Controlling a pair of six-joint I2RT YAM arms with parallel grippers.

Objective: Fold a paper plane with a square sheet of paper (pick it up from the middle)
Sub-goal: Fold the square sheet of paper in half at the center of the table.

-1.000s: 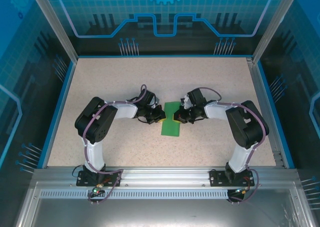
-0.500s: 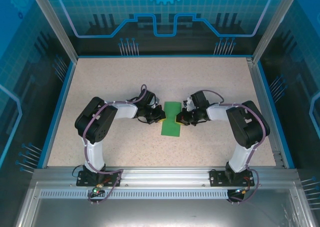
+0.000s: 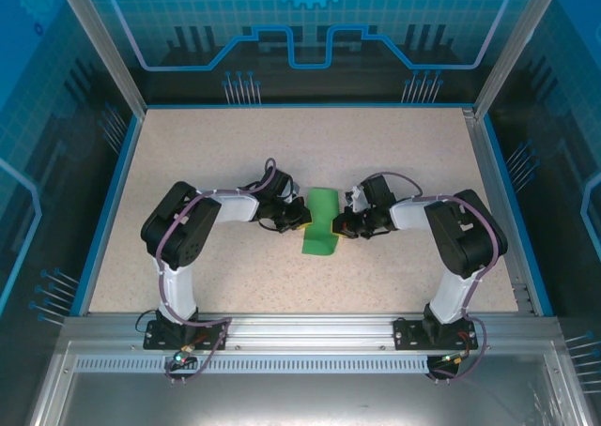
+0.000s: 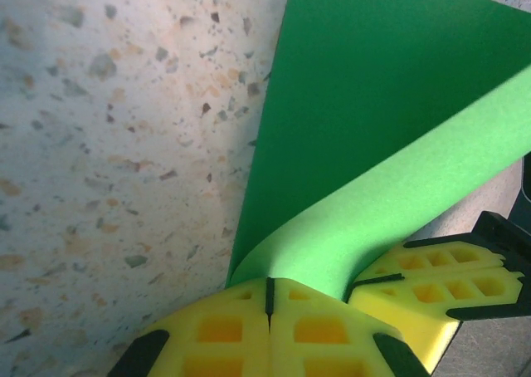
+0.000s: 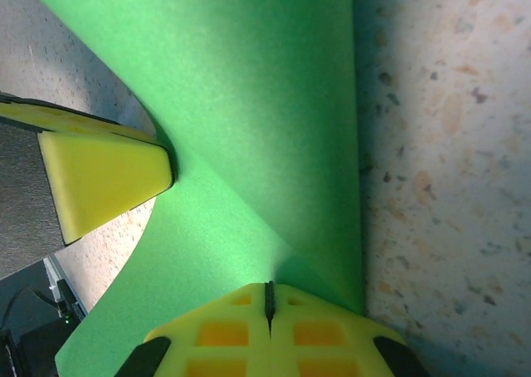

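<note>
The left claw (image 3: 302, 217) and right claw (image 3: 336, 224) each pinch a side of the green paper (image 3: 321, 221), bowed up in the middle of the table (image 3: 188, 154), so I'd bring the edges together level for a straight crease.

Left tool (image 3: 302, 217), right tool (image 3: 335, 222): clamped tight

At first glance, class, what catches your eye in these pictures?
The bright green paper stands out at the middle of the speckled table, bowed up off the surface. The left end effector and right end effector pinch its opposite edges, with yellow fingers shut on it.
</note>
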